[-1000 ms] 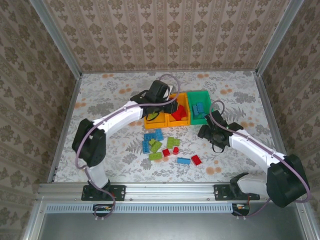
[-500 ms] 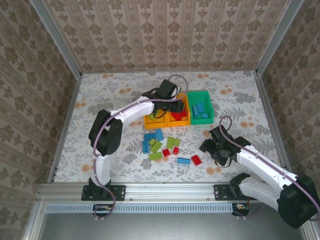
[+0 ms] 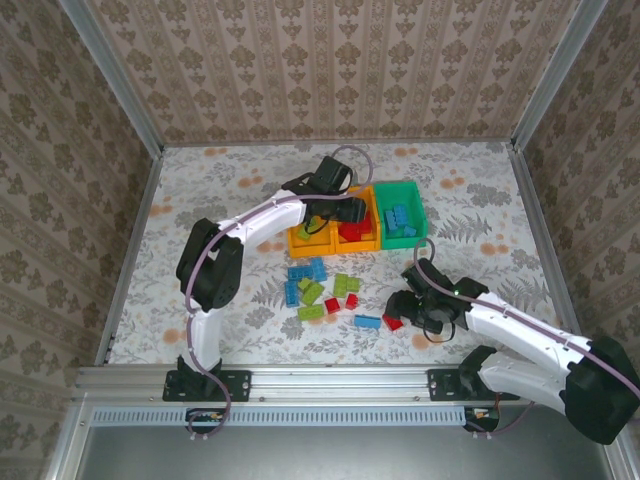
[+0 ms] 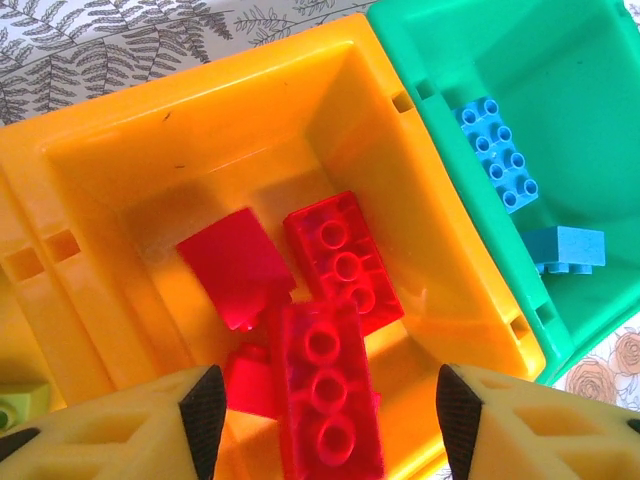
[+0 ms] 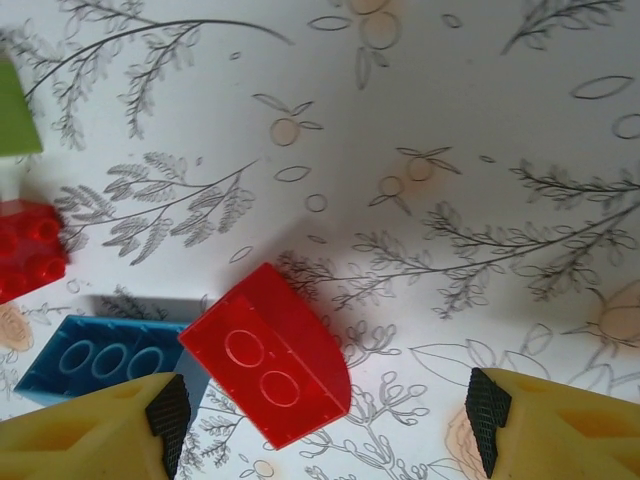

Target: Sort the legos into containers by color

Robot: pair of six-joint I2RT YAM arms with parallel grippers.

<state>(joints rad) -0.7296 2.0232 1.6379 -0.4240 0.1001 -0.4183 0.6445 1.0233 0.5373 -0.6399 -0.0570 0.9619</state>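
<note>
My left jaws hang wide apart over the middle orange-yellow bin (image 4: 130,150), red legos (image 4: 345,265) piled inside. My right jaws, apart too, straddle a red brick (image 5: 265,355) lying on the desk (image 5: 450,150) just beside a blue brick (image 5: 95,360).

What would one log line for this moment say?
left gripper open above orange bin of red bricks | right gripper open above loose red brick on table | sorting unfinished
</note>
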